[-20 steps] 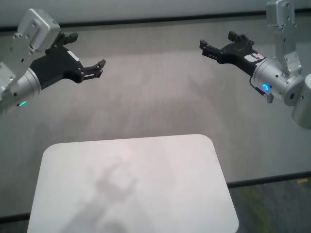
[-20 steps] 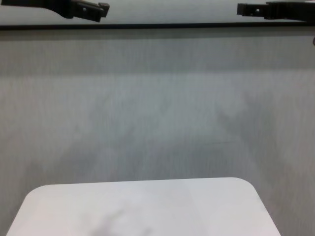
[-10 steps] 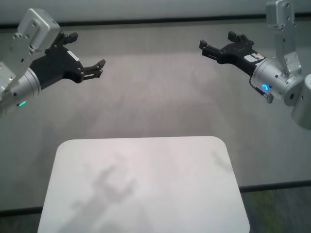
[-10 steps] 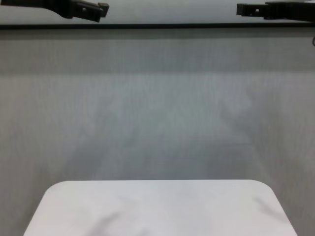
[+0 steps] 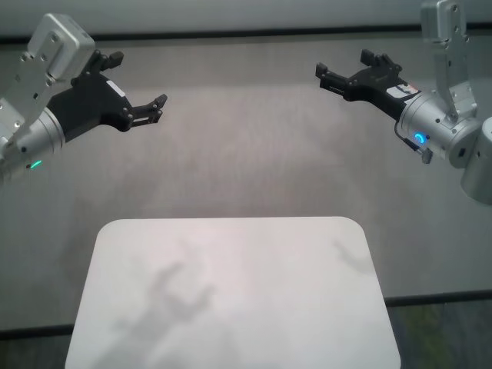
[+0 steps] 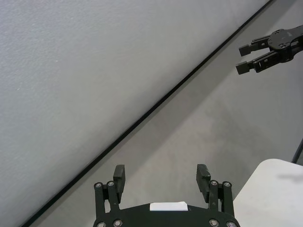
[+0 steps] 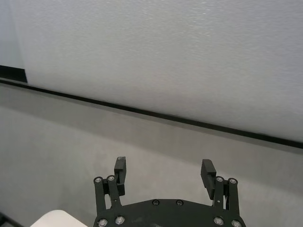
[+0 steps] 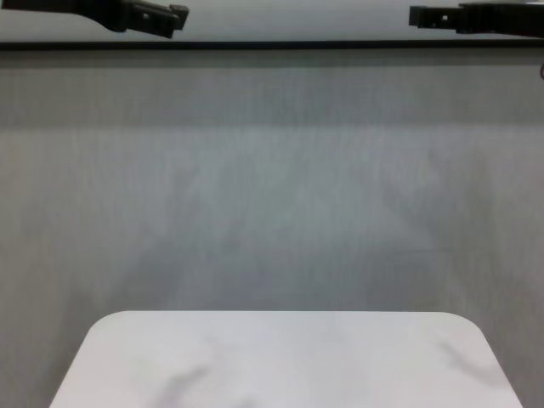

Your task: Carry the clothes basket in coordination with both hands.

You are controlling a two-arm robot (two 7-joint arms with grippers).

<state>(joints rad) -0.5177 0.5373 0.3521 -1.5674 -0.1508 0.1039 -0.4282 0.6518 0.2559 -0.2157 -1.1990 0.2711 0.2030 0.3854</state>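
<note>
The clothes basket is out of view in every picture. My left gripper (image 5: 138, 81) hangs in the air at the upper left, open, with nothing between its fingers (image 6: 161, 171). My right gripper (image 5: 342, 65) hangs at the upper right, facing it, also open and empty (image 7: 164, 165). The left wrist view shows the right gripper (image 6: 242, 57) farther off. In the chest view only the black tips of the left gripper (image 8: 174, 15) and the right gripper (image 8: 416, 15) reach in at the top edge.
A white table top with rounded corners (image 5: 231, 292) lies below and between the arms, bare except for the arms' shadows (image 8: 280, 357). Grey carpet (image 5: 246, 154) stretches beyond it to a wall with a black baseboard line (image 8: 280, 44).
The white table top has slid to the right in the head and chest views. Both arms and their open jaws stand as before.
</note>
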